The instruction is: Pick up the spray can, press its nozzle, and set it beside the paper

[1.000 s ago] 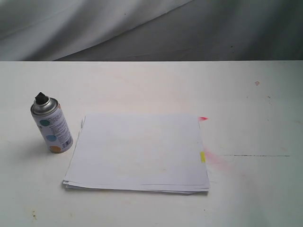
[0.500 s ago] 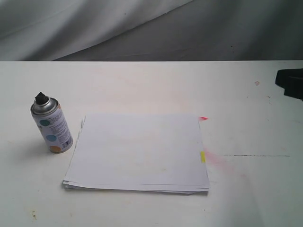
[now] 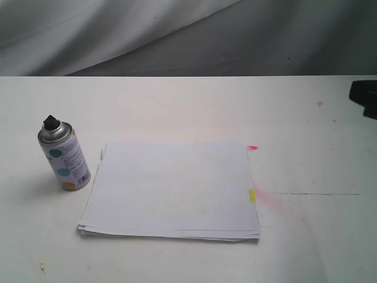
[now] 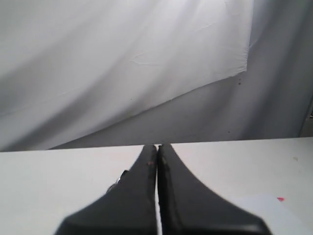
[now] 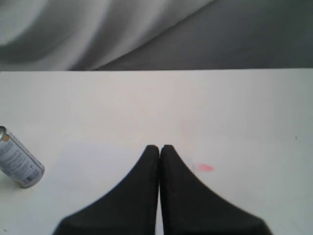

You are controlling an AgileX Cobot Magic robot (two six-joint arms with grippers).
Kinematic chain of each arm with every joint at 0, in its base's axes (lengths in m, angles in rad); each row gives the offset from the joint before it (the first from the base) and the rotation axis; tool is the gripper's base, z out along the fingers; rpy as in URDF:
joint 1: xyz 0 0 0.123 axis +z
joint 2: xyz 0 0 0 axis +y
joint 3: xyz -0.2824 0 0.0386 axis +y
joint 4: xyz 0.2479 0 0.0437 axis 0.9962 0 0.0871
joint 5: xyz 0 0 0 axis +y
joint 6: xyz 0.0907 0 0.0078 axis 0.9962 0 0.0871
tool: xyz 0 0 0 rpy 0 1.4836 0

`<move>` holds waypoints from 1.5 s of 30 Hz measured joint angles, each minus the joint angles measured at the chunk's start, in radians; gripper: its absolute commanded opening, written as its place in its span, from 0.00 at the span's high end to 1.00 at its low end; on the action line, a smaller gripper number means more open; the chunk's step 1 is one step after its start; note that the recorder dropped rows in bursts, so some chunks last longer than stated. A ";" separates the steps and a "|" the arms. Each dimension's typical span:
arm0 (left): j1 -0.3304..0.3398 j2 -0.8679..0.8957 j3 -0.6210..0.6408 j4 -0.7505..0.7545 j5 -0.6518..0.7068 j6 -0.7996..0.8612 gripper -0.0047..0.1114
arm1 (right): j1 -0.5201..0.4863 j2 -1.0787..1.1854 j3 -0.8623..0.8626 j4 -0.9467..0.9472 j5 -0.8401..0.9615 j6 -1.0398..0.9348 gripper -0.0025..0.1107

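Note:
The spray can (image 3: 63, 156) stands upright on the white table, just left of the paper (image 3: 174, 188), with its black nozzle (image 3: 51, 122) on top. The paper carries a red tab (image 3: 253, 147) and a yellow tab (image 3: 252, 195) at its right edge. In the left wrist view my left gripper (image 4: 157, 147) is shut and empty above the table. A corner of the paper (image 4: 266, 211) lies beside it. My right gripper (image 5: 159, 148) is shut and empty too, and the can (image 5: 18, 160) stands far off to its side. A black part of the right arm (image 3: 365, 97) shows at the exterior view's right edge.
A grey cloth (image 3: 177, 35) hangs behind the table's far edge. A pink stain (image 3: 271, 199) and a thin dark line (image 3: 318, 194) mark the table (image 3: 177, 106) right of the paper.
A black part of the right arm has come into view at the exterior view's right edge, then drawn back a little. The can and paper have not moved.

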 measured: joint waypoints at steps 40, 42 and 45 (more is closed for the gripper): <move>0.000 0.000 0.061 -0.121 0.022 -0.099 0.96 | -0.081 -0.759 0.508 -0.032 -0.308 -0.050 0.98; 0.000 0.000 0.061 -0.121 0.022 -0.099 0.96 | -0.081 -0.790 0.514 -0.034 -0.308 -0.059 0.98; 0.000 0.000 0.061 -0.121 0.022 -0.099 0.96 | -0.081 -0.804 0.516 -0.036 -0.314 -0.077 0.98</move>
